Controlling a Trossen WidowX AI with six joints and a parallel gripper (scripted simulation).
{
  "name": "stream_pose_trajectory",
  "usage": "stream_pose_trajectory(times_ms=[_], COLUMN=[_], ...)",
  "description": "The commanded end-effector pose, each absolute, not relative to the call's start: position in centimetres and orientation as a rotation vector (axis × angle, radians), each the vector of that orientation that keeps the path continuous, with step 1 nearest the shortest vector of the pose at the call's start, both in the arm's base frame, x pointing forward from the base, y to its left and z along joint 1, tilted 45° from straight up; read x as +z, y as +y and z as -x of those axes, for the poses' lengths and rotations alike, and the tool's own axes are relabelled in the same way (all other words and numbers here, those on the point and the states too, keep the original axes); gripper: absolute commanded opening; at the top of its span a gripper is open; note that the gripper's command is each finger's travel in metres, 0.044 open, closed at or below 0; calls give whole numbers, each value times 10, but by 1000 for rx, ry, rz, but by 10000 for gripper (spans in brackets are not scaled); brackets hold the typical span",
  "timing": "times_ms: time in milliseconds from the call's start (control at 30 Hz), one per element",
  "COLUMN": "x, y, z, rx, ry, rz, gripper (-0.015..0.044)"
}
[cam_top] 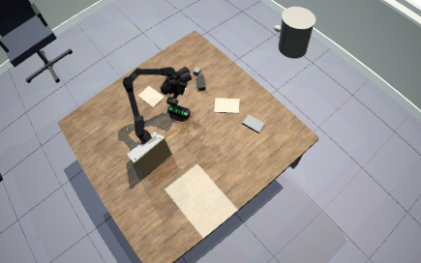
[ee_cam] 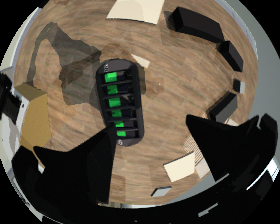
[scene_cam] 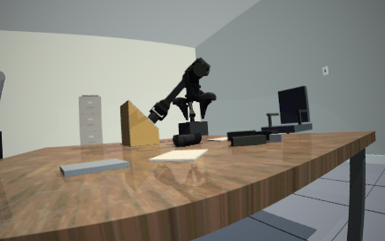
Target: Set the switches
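The dark grey controller unit (cam_top: 178,113) (scene_cam: 187,139) (ee_cam: 105,90) sits on the bench with its rocker switches facing up. In the wrist view all six rockers show green at their left ends, some brighter than others; I cannot tell surely which ends are pressed down. The label on the underside is hidden. My gripper (scene_cam: 195,117) (ee_cam: 152,123) is open and empty above the unit. In the wrist view the left fingertip overlaps the unit's lower left edge, and the right fingertip is well to its right.
A tan block with a sloped face (scene_cam: 142,128) (ee_cam: 36,120) stands by the arm's base. Cream sheets (cam_top: 226,105) (cam_top: 201,200), a grey plate (cam_top: 253,124) (scene_cam: 95,167), a dark block (cam_top: 200,82) and a small grey block (cam_top: 196,71) lie around the unit.
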State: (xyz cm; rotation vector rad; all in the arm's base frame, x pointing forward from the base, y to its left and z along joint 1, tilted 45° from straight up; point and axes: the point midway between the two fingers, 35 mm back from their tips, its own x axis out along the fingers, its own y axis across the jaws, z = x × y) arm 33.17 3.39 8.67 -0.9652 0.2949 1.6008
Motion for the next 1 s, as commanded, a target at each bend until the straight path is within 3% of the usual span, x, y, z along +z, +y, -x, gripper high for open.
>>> stream_pose_trajectory(times_ms=[0,33,300,600,967], x=[87,87,142,144,144], y=[34,34,-20,-21,-21], z=[-332,-332,-327,-326,-326], rx=[1600,1600,1603,1603,1603], ry=[294,294,297,296,296], rz=[965,965,964,964,964], gripper=[440,440,230,0,0])
